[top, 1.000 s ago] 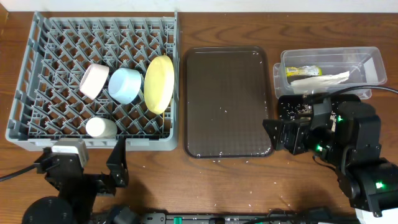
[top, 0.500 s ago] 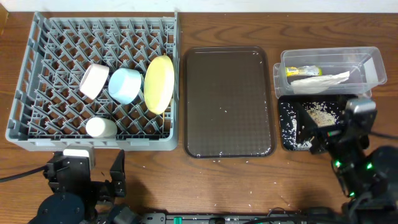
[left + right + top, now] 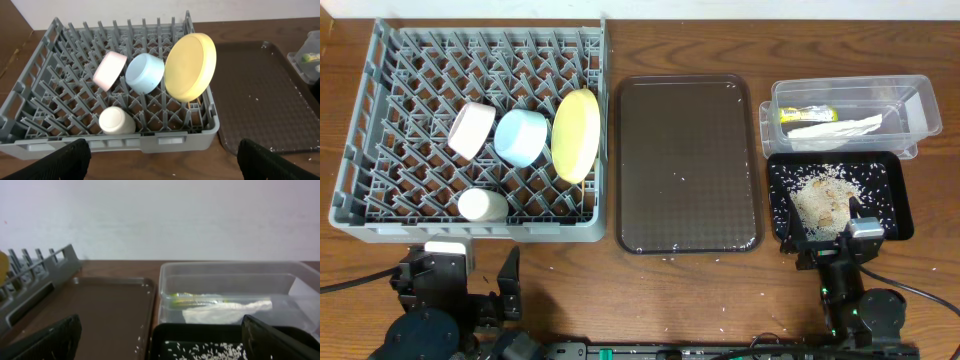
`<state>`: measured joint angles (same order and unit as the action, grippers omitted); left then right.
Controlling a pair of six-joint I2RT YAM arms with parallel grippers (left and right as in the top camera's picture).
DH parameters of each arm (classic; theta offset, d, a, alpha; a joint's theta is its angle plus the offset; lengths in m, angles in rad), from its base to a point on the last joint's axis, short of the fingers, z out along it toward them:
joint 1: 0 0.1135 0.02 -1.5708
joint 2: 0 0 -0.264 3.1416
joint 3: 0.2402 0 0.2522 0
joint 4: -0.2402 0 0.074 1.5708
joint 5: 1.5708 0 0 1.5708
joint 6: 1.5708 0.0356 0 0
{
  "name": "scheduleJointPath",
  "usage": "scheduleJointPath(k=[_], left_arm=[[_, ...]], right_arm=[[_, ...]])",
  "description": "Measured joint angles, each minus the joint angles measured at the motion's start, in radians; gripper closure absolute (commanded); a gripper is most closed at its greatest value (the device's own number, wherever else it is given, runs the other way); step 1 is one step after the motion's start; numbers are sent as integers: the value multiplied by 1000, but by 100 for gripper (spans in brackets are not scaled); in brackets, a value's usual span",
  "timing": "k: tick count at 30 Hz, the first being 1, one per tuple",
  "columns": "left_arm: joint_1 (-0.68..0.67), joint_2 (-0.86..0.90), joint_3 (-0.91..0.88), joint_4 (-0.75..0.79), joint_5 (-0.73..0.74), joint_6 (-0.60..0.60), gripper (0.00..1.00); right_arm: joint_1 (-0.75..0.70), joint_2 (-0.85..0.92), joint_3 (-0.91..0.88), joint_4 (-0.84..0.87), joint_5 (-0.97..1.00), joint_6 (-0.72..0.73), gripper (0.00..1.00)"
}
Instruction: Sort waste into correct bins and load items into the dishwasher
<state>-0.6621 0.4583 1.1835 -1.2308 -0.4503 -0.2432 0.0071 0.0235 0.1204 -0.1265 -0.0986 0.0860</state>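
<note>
Left pincer (image 3: 163, 152) hangs released and empty over the counter (image 3: 570, 290). Just ahead of it, the dish rack (image 3: 30, 100) holds the white cup (image 3: 116, 121), pink bowl (image 3: 109, 70), blue bowl (image 3: 145, 72) and the yellow plate (image 3: 190, 65), which stands on edge. Right pincer (image 3: 161, 330), also spread and empty, faces the black tray (image 3: 890, 170) of rice (image 3: 817, 195). Beyond that, the clear tub (image 3: 225, 277) holds the wrapper (image 3: 192, 297) and napkin (image 3: 227, 311).

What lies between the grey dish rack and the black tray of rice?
The dark brown serving tray fills that stretch, close beside the dish rack and short of the black tray; the overhead view shows it.
</note>
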Motion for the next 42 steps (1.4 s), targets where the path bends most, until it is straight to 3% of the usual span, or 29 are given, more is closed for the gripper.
scheduleJointPath(k=[6,42], left_arm=[[0,0,0,0,0,0,6],[0,0,0,0,0,0,6]], right_arm=[[-3,-11,-90,118,6,0,1],[-3,-11,-113,64,7,0,1]])
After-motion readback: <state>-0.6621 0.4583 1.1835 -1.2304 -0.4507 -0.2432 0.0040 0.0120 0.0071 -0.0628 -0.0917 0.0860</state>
